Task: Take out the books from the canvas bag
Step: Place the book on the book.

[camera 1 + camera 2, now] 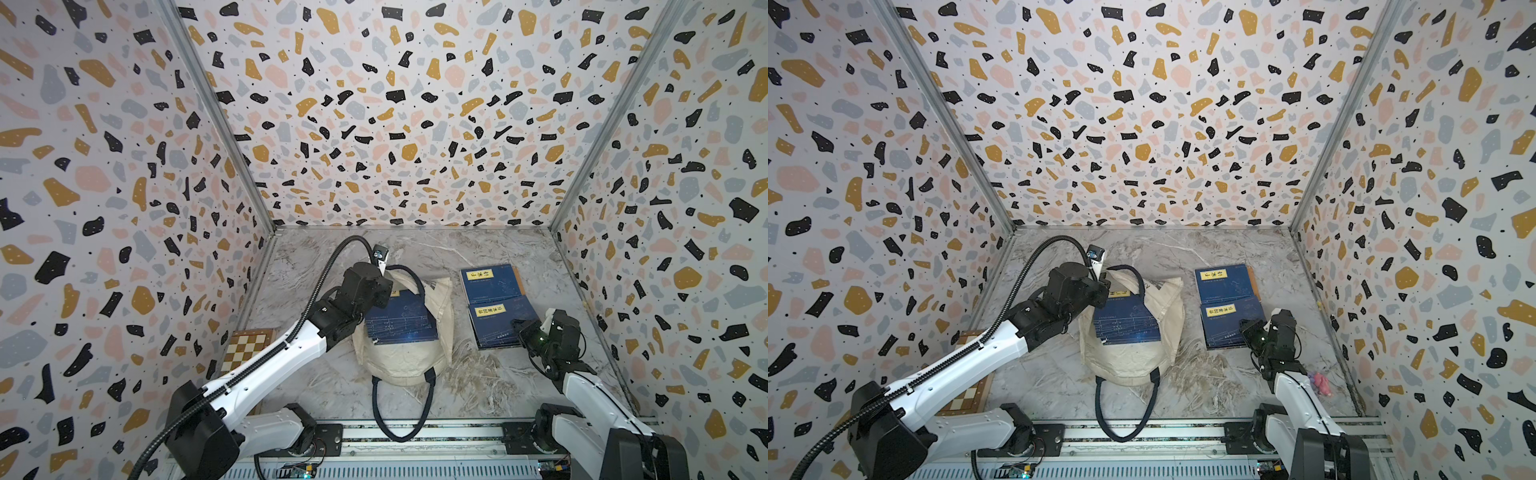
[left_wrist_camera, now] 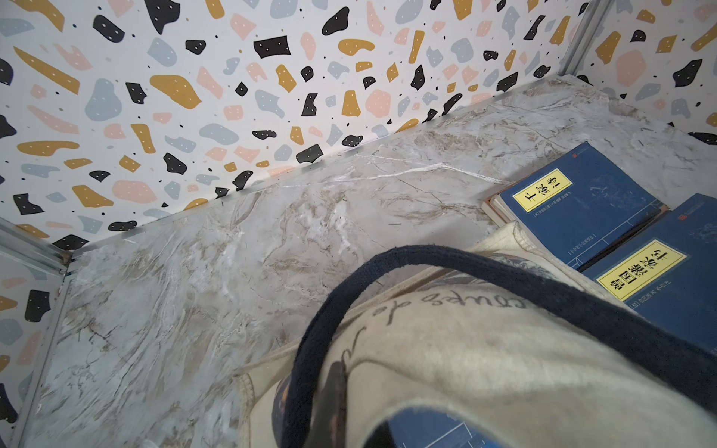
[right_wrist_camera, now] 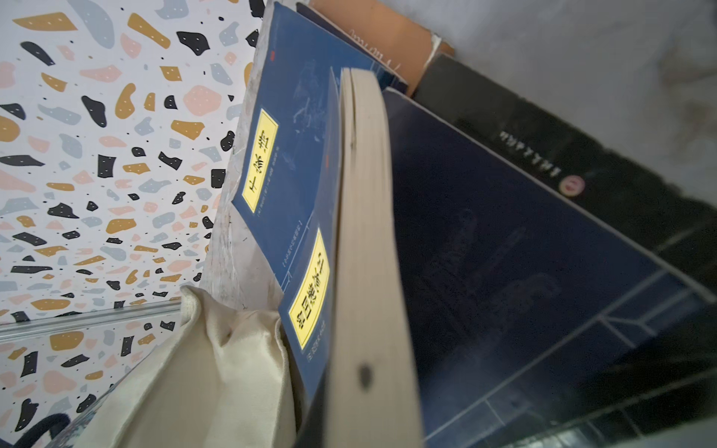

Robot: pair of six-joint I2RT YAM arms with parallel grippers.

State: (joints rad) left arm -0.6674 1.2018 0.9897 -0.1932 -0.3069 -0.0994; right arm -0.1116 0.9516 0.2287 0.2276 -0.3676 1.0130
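Note:
The cream canvas bag (image 1: pixel 399 361) (image 1: pixel 1121 361) lies mid-table with navy handles. A navy book (image 1: pixel 401 322) (image 1: pixel 1125 322) shows in its mouth. My left gripper (image 1: pixel 388 291) is shut on the bag's rim by the far handle; one dark finger (image 2: pixel 333 399) presses the canvas (image 2: pixel 485 349). Right of the bag lie two labelled navy books, a far one (image 1: pixel 492 284) (image 3: pixel 279 155) and a near one (image 1: pixel 496 324) (image 3: pixel 310 287). My right gripper (image 1: pixel 521 328) (image 1: pixel 1248 328) is shut on the near book's page edge (image 3: pixel 368 271), over another navy cover (image 3: pixel 504 252).
A brown-and-cream chessboard box (image 1: pixel 247 347) (image 1: pixel 967 390) sits at the left wall, partly under my left arm. A small pink object (image 1: pixel 1320 382) lies by the right wall. Patterned walls close three sides; a rail (image 1: pixel 415 434) runs along the front.

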